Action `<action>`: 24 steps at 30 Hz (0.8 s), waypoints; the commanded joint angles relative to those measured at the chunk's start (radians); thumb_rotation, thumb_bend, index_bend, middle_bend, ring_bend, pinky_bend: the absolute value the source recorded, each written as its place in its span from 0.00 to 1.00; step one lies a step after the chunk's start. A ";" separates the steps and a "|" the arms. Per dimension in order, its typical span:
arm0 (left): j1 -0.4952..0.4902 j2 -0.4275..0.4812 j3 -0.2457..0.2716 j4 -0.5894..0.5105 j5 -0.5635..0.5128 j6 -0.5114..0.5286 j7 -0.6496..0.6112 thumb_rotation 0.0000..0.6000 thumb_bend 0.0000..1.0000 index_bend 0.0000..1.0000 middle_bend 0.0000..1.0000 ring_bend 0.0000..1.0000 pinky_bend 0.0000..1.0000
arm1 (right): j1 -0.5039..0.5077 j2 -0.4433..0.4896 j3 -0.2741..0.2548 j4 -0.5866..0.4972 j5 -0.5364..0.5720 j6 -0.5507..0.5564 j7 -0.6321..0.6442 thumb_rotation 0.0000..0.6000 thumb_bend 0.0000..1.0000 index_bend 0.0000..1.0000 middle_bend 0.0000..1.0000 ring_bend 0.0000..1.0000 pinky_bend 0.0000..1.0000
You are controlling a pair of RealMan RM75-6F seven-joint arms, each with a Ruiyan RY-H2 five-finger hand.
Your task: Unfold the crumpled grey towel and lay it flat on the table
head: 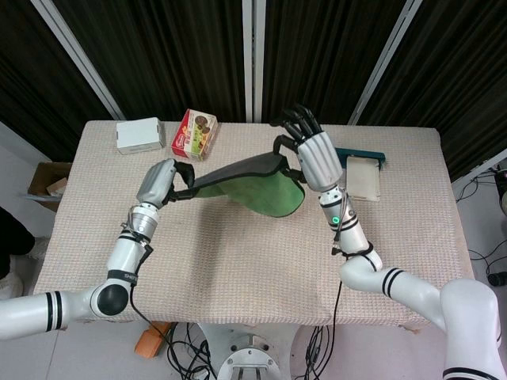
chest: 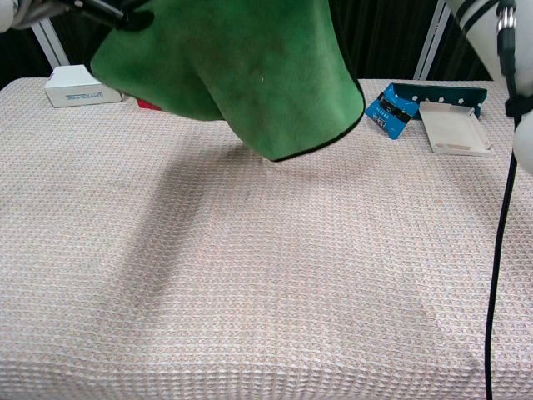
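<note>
Hanging above the beige waffle-weave worktop (head: 238, 237), the soft towel with a grey face and a green underside (head: 265, 190) was held stretched between both hands, clear of the surface. One edge was pinched by the fingers of the silver left hand (head: 158, 181); the opposite edge was gripped at the thumb side of the silver right hand (head: 314, 156), whose other black fingers (head: 301, 121) were spread upward. In the chest view the towel's green side (chest: 241, 67) filled the upper frame, black-trimmed, drooping to a rounded low point. At the worktop's far left a white rectangular box (head: 139, 134) and a red printed carton (head: 195, 133) were seen near each other. At the far right a blue packet (chest: 387, 112), a dark teal box (chest: 441, 93) and a cream flat tray (chest: 454, 129) were grouped.
</note>
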 commanded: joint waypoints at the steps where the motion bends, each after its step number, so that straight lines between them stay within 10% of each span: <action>1: -0.035 0.000 -0.027 0.010 0.012 0.079 0.057 1.00 0.42 0.71 0.67 0.53 0.26 | 0.015 0.039 0.027 -0.011 0.017 -0.016 0.001 1.00 0.48 0.73 0.30 0.15 0.11; 6: -0.007 -0.010 0.032 -0.014 0.114 0.154 0.083 1.00 0.42 0.71 0.67 0.53 0.26 | -0.006 0.088 -0.011 -0.038 -0.007 -0.021 0.047 1.00 0.48 0.73 0.30 0.15 0.11; 16: 0.114 -0.127 0.334 0.011 0.437 0.248 0.151 1.00 0.42 0.71 0.67 0.53 0.26 | -0.130 0.117 -0.275 -0.049 -0.181 0.026 0.195 1.00 0.48 0.73 0.31 0.15 0.11; 24: 0.163 -0.174 0.454 -0.018 0.561 0.247 0.256 1.00 0.42 0.71 0.67 0.53 0.26 | -0.203 0.191 -0.342 -0.139 -0.239 0.106 0.215 1.00 0.48 0.73 0.32 0.15 0.11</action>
